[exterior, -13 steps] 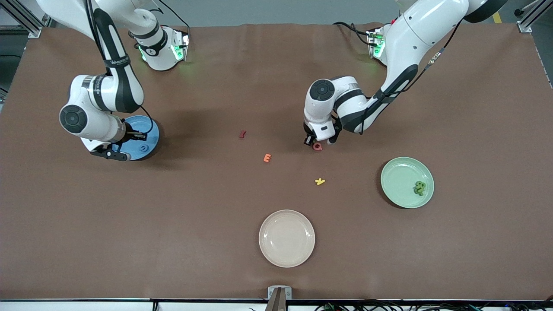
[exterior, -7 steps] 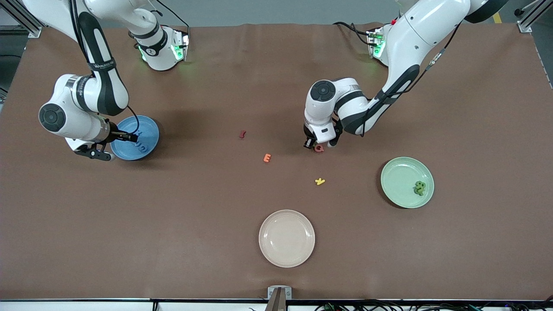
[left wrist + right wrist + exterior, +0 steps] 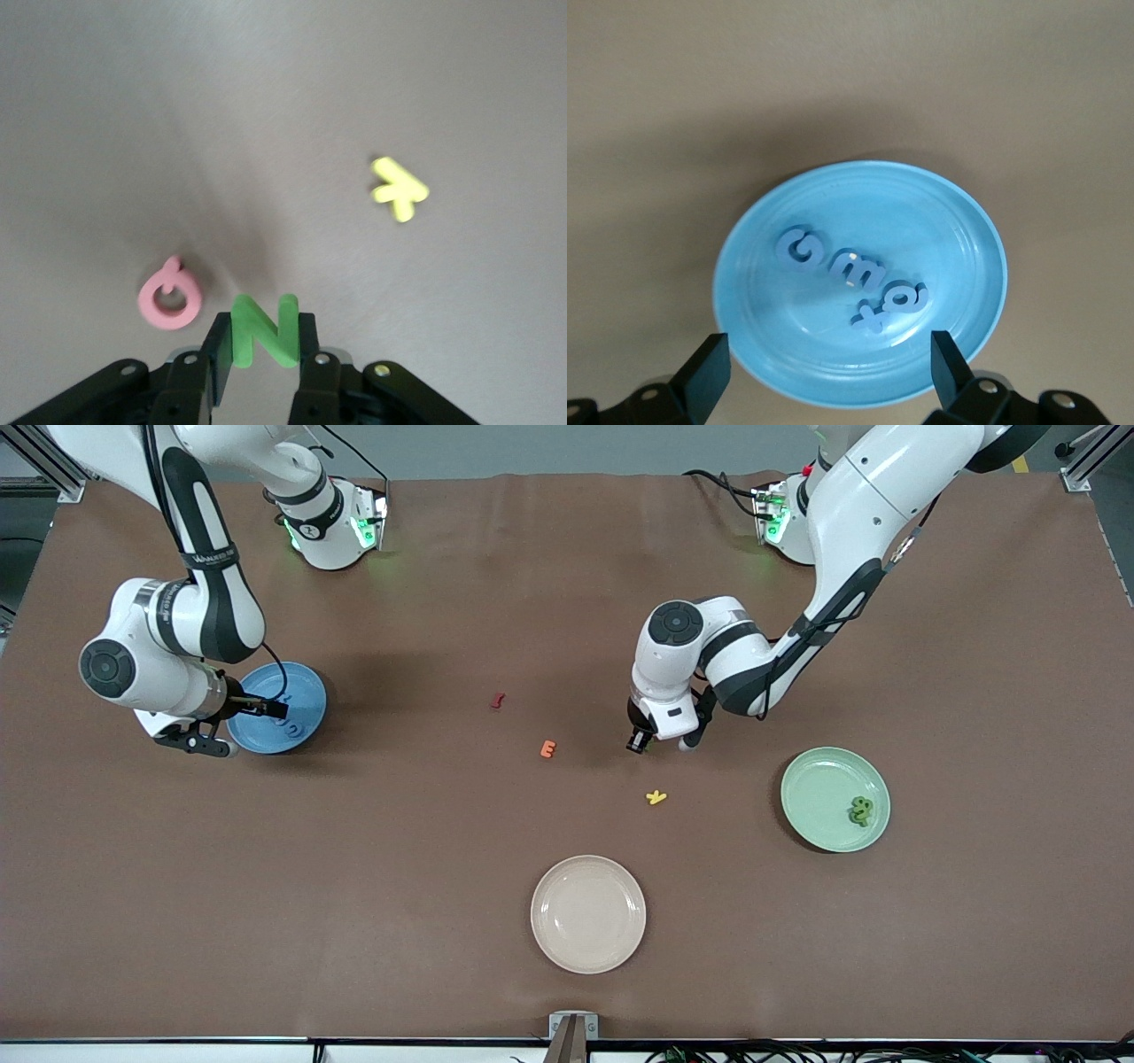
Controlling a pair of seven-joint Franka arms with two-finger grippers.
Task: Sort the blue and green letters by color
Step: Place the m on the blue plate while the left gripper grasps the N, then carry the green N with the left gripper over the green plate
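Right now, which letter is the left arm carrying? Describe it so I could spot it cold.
Start at the left arm, reaching over the middle of the brown table. Its left pincer is shut on a green N, held upright between the fingers. The pink Q and the yellow letter lie loose on the table below; only the N is green and gripped.

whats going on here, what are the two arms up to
Two arms are sorting small letters by color. The left gripper is shut on a green N over the table, beside a pink Q. The right gripper hangs open over the blue plate, where four blue letters lie. The other green letters sit on the green plate. Red, orange and yellow letters lie loose on the table, and a beige plate has nothing on it.
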